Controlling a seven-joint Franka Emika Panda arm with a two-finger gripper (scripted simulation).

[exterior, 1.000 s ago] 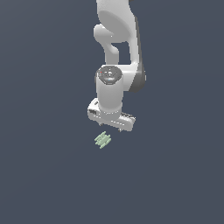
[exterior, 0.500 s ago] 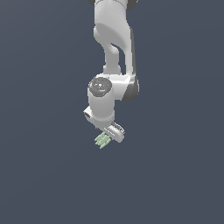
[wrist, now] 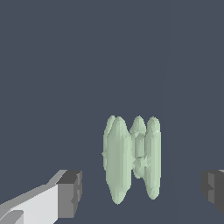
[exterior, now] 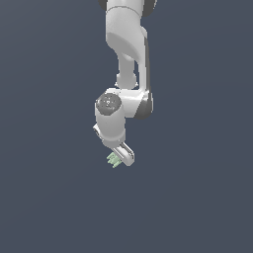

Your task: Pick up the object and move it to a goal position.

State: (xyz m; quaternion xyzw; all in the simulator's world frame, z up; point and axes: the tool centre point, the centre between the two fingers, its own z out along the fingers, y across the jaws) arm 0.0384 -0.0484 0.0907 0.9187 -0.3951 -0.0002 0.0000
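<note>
Pale green ridged object [wrist: 132, 157] sitting between fingers [wrist: 70, 194], gaps showing on both sides, nothing touching. Fingers standing wide apart. In exterior view, gripper [exterior: 120, 157] covering part of object [exterior: 113, 160]; most of it still showing beside it. Fingertips themselves hidden there.

In the exterior view the object [exterior: 113, 159] is partly covered by the gripper [exterior: 120, 157], whose fingertips cannot be made out, while one finger [wrist: 214, 190] is cut off in the wrist view.
</note>
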